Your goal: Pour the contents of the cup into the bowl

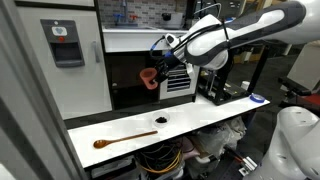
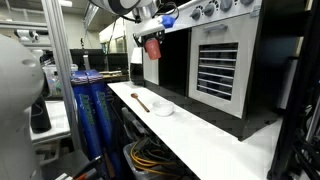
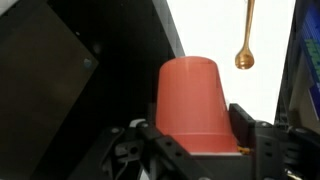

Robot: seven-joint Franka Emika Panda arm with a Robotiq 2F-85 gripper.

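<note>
Your hand (image 3: 196,140) grips the small red cylindrical cup (image 3: 193,95), holding it well above the white tabletop (image 1: 215,108). Small shallow white bowl (image 1: 161,121) sits on the tabletop, w/ a long brown wooden spoon (image 1: 125,138) lying near it.

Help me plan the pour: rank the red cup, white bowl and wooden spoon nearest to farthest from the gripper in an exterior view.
1. Red cup: held in the jaws of the gripper.
2. White bowl: on the counter, roughly below the cup.
3. Wooden spoon: on the counter, beside the bowl.
</note>
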